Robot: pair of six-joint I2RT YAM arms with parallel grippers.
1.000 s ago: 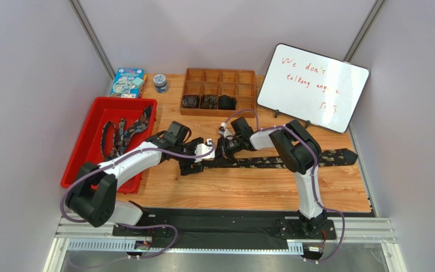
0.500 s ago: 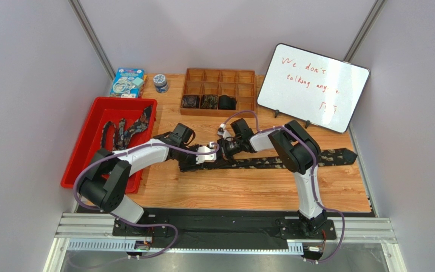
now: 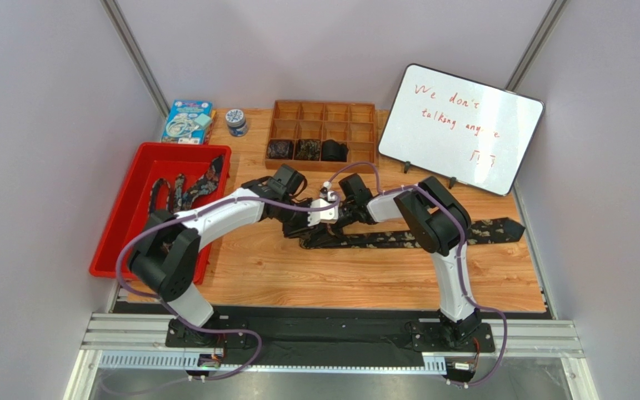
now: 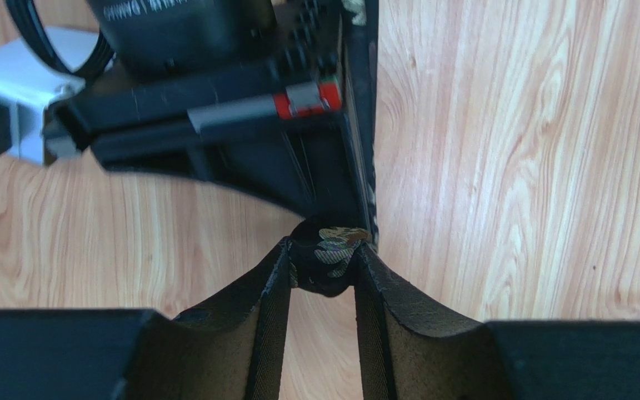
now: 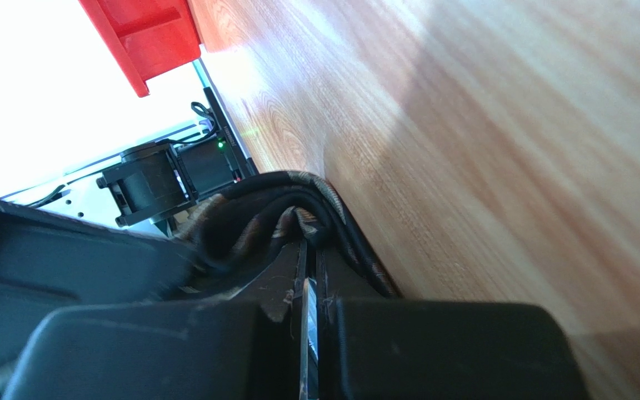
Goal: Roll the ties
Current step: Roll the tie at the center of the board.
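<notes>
The wooden bench (image 3: pixel 365 279) carries a red tray (image 3: pixel 131 229) at its left side, with some ties (image 3: pixel 183 193) inside. One long tie (image 3: pixel 398 239) lies flat from the middle toward the right edge. The left claw (image 4: pixel 322 260) pinches its rolled end. The right claw (image 5: pixel 309 246) is pressed together, touching this roll.

Wooden table (image 3: pixel 365 275): red tray (image 3: pixel 183 148) at left, blue box (image 3: pixel 187 122) and small jar (image 3: pixel 236 122) far left, divided box (image 3: pixel 325 105) far middle, whiteboard (image 3: pixel 458 127) far right, tie (image 3: pixel 482 231) stretched middle to right.
</notes>
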